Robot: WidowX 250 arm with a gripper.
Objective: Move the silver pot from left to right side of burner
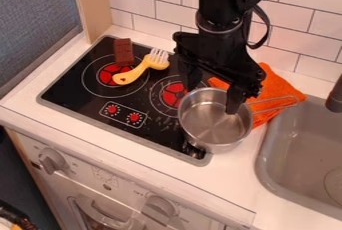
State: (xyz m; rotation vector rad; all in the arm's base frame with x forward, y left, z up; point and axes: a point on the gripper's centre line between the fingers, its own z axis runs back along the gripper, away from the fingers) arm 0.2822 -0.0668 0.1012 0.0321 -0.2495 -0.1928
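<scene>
The silver pot stands upright at the right edge of the black stove top, overlapping part of the right burner and reaching over the counter. Its wire handle points right, across the orange cloth. Over the pot's back rim hangs my gripper, open, with its fingers wide apart. One finger is by the back left rim, the other over the pot's inside near the right wall. Whether either touches the pot, I cannot tell.
A yellow-handled fork and a brown chocolate bar lie at the left burner. An orange cloth lies behind the pot. The grey sink and its dark faucet are at the right, the tiled wall behind.
</scene>
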